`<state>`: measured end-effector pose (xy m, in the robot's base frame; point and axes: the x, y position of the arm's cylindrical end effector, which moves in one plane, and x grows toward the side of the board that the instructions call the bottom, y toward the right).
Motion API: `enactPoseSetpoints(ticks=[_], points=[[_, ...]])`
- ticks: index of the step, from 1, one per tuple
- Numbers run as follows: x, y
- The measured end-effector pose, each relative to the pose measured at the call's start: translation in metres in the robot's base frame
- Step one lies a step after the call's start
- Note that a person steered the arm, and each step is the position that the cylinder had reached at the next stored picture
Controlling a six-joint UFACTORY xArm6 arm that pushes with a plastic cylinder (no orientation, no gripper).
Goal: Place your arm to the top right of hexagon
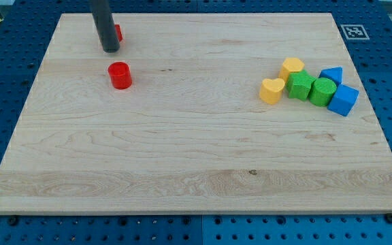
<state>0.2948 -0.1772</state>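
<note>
A yellow hexagon block (292, 67) sits at the top of a cluster on the board's right side. My rod comes down at the view's top left, and my tip (110, 50) rests on the board there, far to the left of the hexagon. A red block (118, 31) is partly hidden behind the rod, so its shape cannot be made out. A red cylinder (120, 75) stands just below and right of my tip, apart from it.
The cluster also holds a yellow heart (272, 90), two green blocks (300, 86) (322, 90), a blue block (331, 74) and a blue cube (344, 100). The wooden board (182, 156) lies on a blue pegboard, with a marker tag (352, 30) at its top right corner.
</note>
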Motion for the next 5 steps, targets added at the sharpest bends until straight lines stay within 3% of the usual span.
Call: enactPoseSetpoints(ticks=[1, 3, 5], points=[[-0.026, -0.001], [-0.036, 0.019], [-0.029, 0.171]])
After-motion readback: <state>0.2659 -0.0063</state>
